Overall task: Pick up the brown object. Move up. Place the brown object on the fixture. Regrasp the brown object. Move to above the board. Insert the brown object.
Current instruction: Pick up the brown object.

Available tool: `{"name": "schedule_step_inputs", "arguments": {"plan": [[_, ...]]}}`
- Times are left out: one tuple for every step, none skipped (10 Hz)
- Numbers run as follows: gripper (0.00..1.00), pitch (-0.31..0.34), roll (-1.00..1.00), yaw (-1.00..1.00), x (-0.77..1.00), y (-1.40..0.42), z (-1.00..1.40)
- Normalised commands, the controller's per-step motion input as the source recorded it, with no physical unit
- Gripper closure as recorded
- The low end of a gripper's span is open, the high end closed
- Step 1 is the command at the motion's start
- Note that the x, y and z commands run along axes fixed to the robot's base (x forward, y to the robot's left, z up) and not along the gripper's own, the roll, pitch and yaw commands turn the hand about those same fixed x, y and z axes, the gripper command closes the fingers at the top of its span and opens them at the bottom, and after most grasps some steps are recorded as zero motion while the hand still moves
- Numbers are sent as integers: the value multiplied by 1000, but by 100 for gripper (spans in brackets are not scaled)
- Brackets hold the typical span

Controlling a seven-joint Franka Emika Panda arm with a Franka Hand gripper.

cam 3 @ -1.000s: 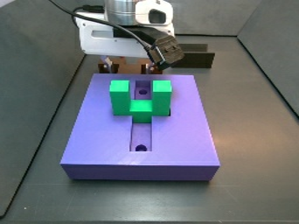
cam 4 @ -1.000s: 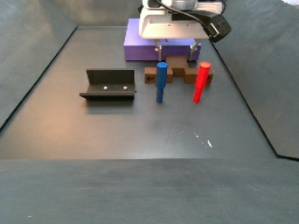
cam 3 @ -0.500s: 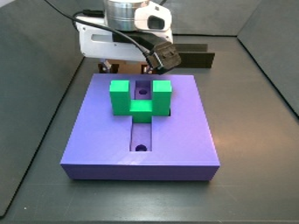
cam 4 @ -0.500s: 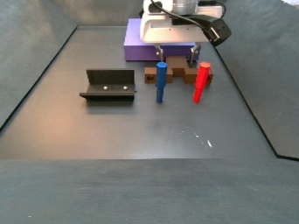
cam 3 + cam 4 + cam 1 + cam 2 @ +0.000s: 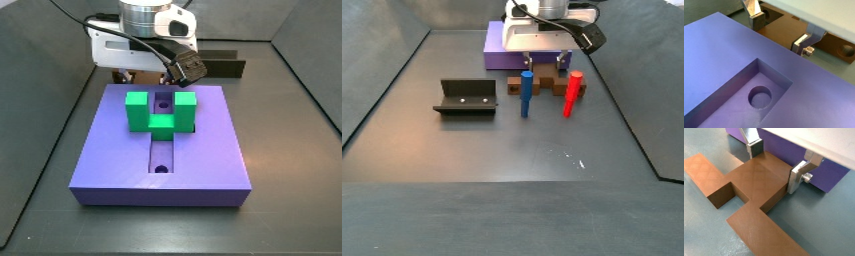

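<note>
While the brown object (image 5: 754,188) lay on the floor beside the board (image 5: 160,145), the gripper (image 5: 776,160) straddled it with fingers closing on it. Judged so, pickup, fixture (image 5: 466,97) placement, regrasp and insertion remained.

Gripper (image 5: 775,162) fingers (image 5: 754,147) straddling the brown object (image 5: 754,183), purple board (image 5: 791,145) edge behind
</note>
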Motion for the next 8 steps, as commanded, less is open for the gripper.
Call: {"name": "schedule_step_inputs", "arguments": {"plan": [[100, 0, 0, 0, 0, 0, 0], [100, 0, 0, 0, 0, 0, 0], [100, 0, 0, 0, 0, 0, 0], [100, 0, 0, 0, 0, 0, 0], [100, 0, 0, 0, 0, 0, 0], [100, 0, 0, 0, 0, 0, 0], [100, 0, 0, 0, 0, 0, 0], [100, 0, 0, 0, 0, 0, 0]]}}
